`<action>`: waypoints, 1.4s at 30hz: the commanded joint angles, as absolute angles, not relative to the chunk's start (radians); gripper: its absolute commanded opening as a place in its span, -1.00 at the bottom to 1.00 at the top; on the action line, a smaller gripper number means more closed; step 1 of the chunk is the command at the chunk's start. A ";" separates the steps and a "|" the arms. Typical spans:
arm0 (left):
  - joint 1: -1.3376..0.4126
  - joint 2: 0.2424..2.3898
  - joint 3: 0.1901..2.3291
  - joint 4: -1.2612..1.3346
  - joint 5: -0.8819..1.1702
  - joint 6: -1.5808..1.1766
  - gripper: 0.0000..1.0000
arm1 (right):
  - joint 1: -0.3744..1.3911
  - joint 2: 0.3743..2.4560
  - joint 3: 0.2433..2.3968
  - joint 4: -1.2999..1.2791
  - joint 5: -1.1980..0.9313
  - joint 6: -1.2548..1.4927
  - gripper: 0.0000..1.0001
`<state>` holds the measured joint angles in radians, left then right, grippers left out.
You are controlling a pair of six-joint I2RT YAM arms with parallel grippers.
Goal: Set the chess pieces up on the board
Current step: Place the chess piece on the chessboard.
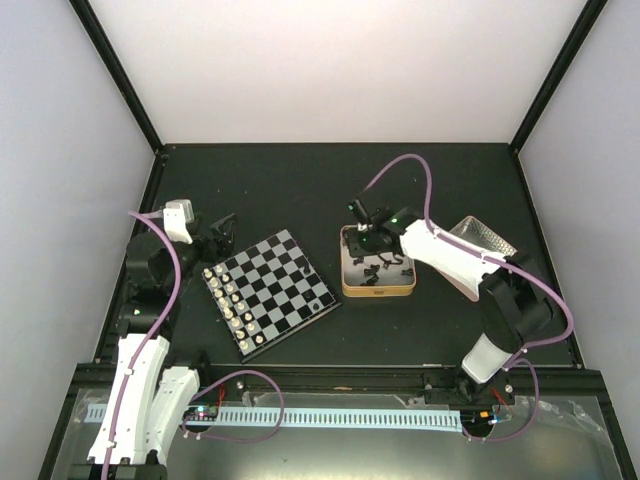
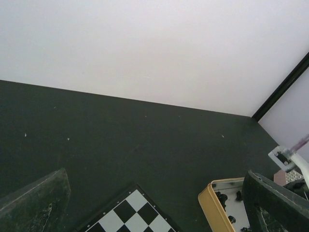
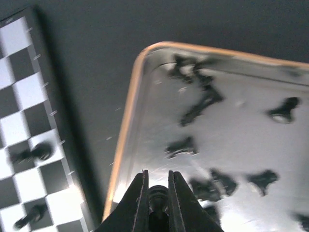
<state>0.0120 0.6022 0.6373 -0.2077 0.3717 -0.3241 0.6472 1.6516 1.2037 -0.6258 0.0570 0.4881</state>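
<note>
Black chess pieces (image 3: 181, 146) mostly lie loose in the tin (image 3: 126, 121), right of the board (image 1: 270, 290), so I fetch them singly. My right tool (image 3: 157, 180) is clenched on one black piece (image 3: 157, 194) just inside the tin's left rim, on the board side. My left tool (image 1: 222, 230) hangs released by the board's far corner, out of the way.

The fixed overhead camera is looking down from behind the arm bases over the black table (image 1: 300, 190). The left wrist camera is peering low and far ahead of its jaws; the right wrist camera is hanging close, facing downward. Both are sharing the small black-and-grey checkered chessboard (image 2: 129, 215) and gold-rimmed rectangular metal tin (image 2: 208, 205).
</note>
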 commanded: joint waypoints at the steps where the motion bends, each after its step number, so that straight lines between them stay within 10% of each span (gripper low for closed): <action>1: 0.017 0.599 0.636 -0.162 0.395 -0.323 0.98 | 0.756 1.645 1.247 -0.653 0.046 0.470 -0.93; 42: 0.017 0.607 0.624 -0.164 0.398 -0.339 0.98 | 0.978 1.877 1.262 -0.680 -0.047 0.389 -0.75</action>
